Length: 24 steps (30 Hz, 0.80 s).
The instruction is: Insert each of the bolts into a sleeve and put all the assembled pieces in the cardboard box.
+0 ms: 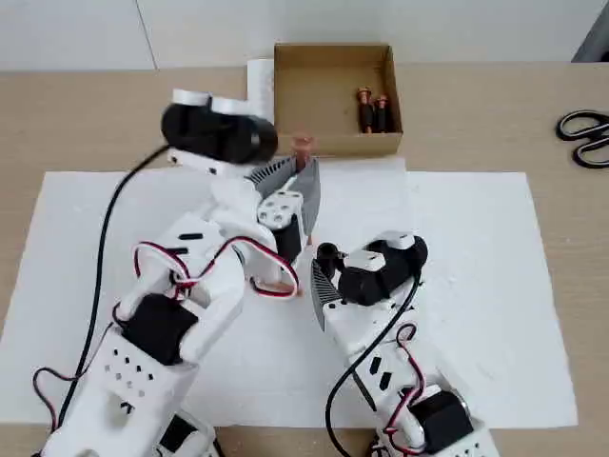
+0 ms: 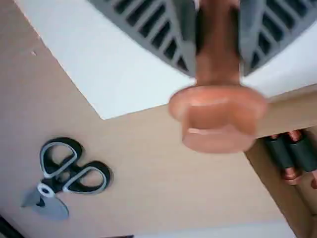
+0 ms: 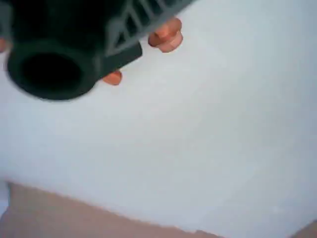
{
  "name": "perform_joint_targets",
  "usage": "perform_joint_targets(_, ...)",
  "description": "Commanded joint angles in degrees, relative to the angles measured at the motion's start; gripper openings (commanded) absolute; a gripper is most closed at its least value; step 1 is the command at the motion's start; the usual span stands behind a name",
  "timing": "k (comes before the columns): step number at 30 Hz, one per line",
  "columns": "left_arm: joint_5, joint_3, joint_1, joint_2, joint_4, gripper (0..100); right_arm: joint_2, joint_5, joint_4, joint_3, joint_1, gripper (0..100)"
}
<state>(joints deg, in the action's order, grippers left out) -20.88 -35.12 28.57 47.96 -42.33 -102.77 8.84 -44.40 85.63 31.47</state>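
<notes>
Bolt (image 2: 218, 114) is clamped by its shank in my left pincer (image 2: 218, 49), over the sheet's (image 1: 476, 286) far edge. It seems stiff, light and slick, so a mid-shank grip suits.

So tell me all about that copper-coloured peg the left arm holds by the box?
It is a bolt, copper-coloured, maybe plastic: a round shank ending in a wide flange and a blocky head. The left arm's jaws clamp the shank from both sides, the head sticking out past them. It hangs above the white sheet, head toward the cardboard box, close to its near wall. Nothing else touches it.
</notes>
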Motion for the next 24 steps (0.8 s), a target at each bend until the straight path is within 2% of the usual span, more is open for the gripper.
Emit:
perform_joint_targets(1, 4.04, -4.79, 0.97, 4.92, 5.63, 1, -0.04, 0.62, 0.4, -0.09, 0.22, 0.4)
perform_joint_targets(7, 4.22, -16.04, 0.97, 11.69, 12.22, 1, -0.04, 0.7, 0.4, 0.0, 1.1, 0.4)
perform_joint_targets(21, 4.04, -26.68, 0.88, 20.66, 15.65, 1, -0.04, 4.48, 0.4, 0.0, 3.03, 0.4)
perform_joint_targets(24, 4.04, -30.46, 0.7, 21.19, 21.01, 1, -0.04, 4.66, 0.4, 0.0, 3.03, 0.4)
